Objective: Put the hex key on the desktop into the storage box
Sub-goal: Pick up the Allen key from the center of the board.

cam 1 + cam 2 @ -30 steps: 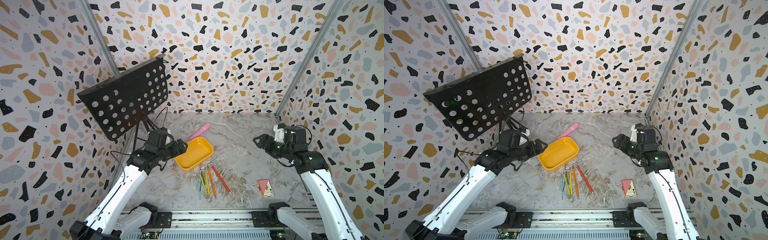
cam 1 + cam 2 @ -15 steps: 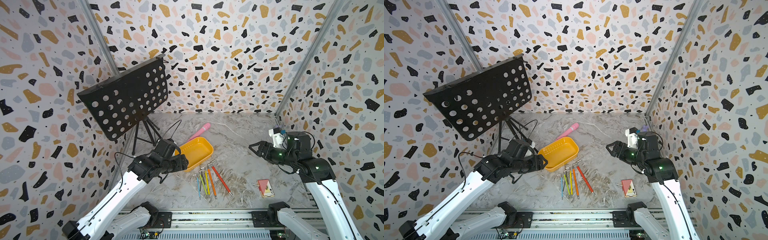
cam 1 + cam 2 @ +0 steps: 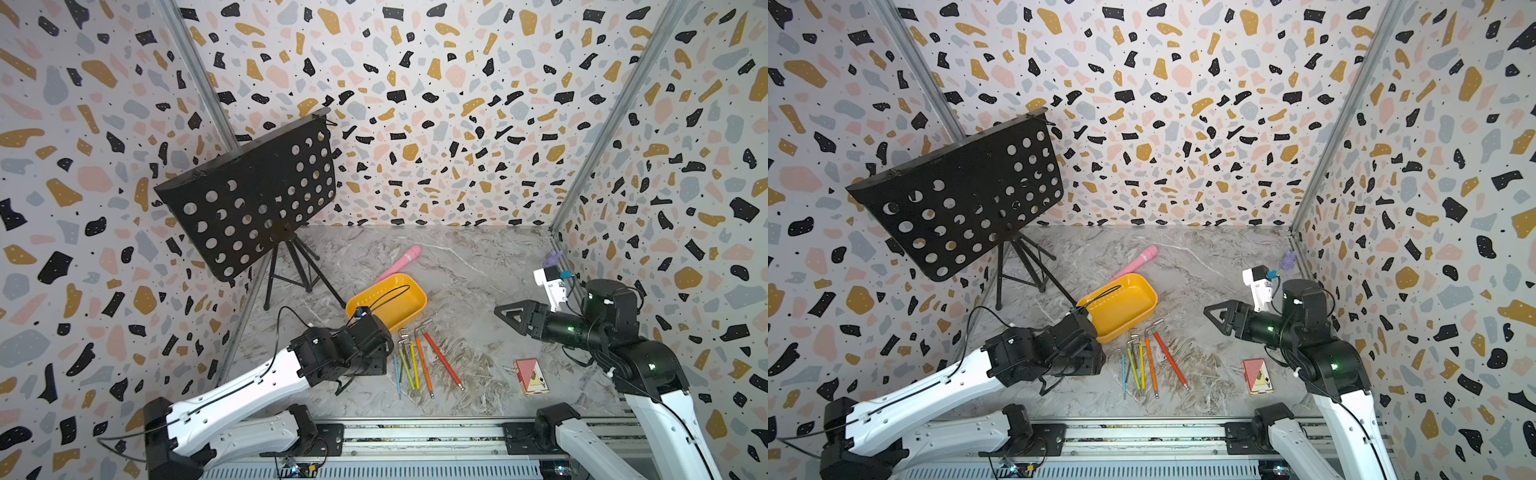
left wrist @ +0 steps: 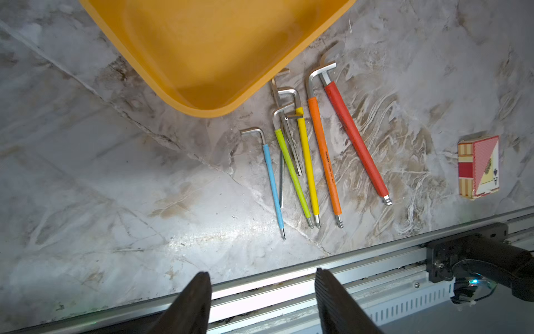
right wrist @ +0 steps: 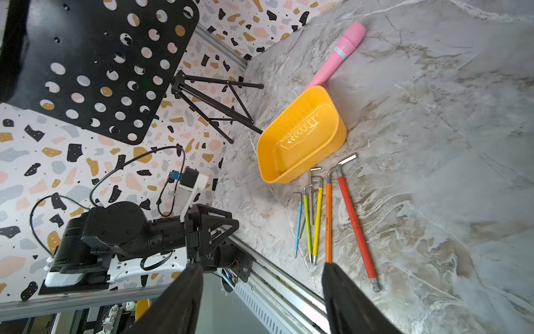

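Hex keys are lying in a loose fan on the counter, outside the storage box and just beside its near long wall. The marble-patterned counter is carrying everything.

At its left rear, a black perforated music stand is standing on a tripod.

The left end effector is hanging above the counter just left of the keys, close to the box's near corner. Its fingers are standing apart and gripping nothing.

The right end effector is hovering right of the keys and well apart from them, pointing toward the middle. It too is released and empty.

The storage box, yellow-orange with rounded corners, is sitting near the middle of the counter at a slant.

A pink cylinder is lying behind it, one end touching or just beside the box's far side. A red card box is resting on the right, near the front rail.

The bent heads of the keys are pointing toward the box. The red key is lying outermost on the right. The orange key, yellow key, green key and blue key are lying leftward of it in that order. The green one is crossing over a bare steel key.

A small purple object is sitting at the far right corner, too small to identify.
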You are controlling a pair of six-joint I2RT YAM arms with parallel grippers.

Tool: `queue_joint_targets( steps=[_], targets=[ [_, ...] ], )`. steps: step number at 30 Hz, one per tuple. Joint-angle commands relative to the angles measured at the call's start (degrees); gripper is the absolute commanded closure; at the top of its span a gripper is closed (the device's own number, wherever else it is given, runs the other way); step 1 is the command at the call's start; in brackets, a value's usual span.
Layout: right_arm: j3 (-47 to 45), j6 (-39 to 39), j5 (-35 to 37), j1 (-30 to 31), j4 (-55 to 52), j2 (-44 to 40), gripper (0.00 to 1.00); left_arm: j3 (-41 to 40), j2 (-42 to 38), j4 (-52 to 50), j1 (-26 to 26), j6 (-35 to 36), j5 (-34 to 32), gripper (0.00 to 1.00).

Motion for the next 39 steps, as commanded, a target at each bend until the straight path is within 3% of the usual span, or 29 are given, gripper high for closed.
queue_joint_targets(
  steps=[1,7,12,22,27,39],
  targets=[
    [-0.7,0.3,-1.5,0.2,-0.6,-1.9,0.29,-0.8,2.9,1.1,-3.3,-5.9,-3.7,0.41],
    [1.1,0.0,-0.7,0.2,-2.0,-1.8,0.29,-2.4,10.0,4.4,-6.5,-10.0,-3.3,0.46],
    [2.4,-0.3,-0.3,0.2,-1.7,-0.7,0.29,-4.0,14.4,9.2,-6.7,-10.6,-2.3,0.48],
    [2.3,-0.5,0.2,0.3,-2.7,-0.5,0.29,-4.3,25.8,16.6,-5.0,-9.1,-1.8,0.62],
    [2.1,-0.6,0.3,0.3,-2.9,-0.6,0.29,-6.0,26.9,19.4,-2.6,-9.2,-1.3,0.67],
    [2.1,-0.7,0.4,0.3,-3.1,-0.4,0.3,-5.3,30.5,21.8,0.3,-7.5,0.0,0.68]
  ],
)
